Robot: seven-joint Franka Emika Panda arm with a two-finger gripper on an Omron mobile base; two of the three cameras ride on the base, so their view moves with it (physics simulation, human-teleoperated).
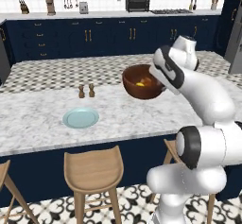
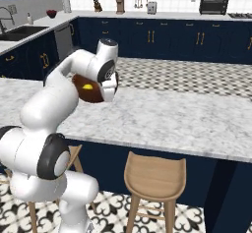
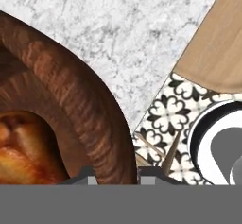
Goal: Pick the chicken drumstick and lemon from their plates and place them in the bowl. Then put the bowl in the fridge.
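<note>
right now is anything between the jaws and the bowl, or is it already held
Nothing visible stands between them. The gripper is shut on the bowl's rim, and the bowl hangs above the marble counter with the lemon and drumstick inside. The fridge is barely in view, so that path cannot be judged.

**A home kitchen**

Navy cabinets (image 1: 94, 36) with brass handles are seen far beyond the gripper; a toaster oven (image 1: 137, 3) and knife block (image 1: 23, 6) are set on the back counter (image 1: 108, 14); a marble island (image 1: 42, 119) lies beneath it, wooden stools (image 1: 93, 173) below.
</note>
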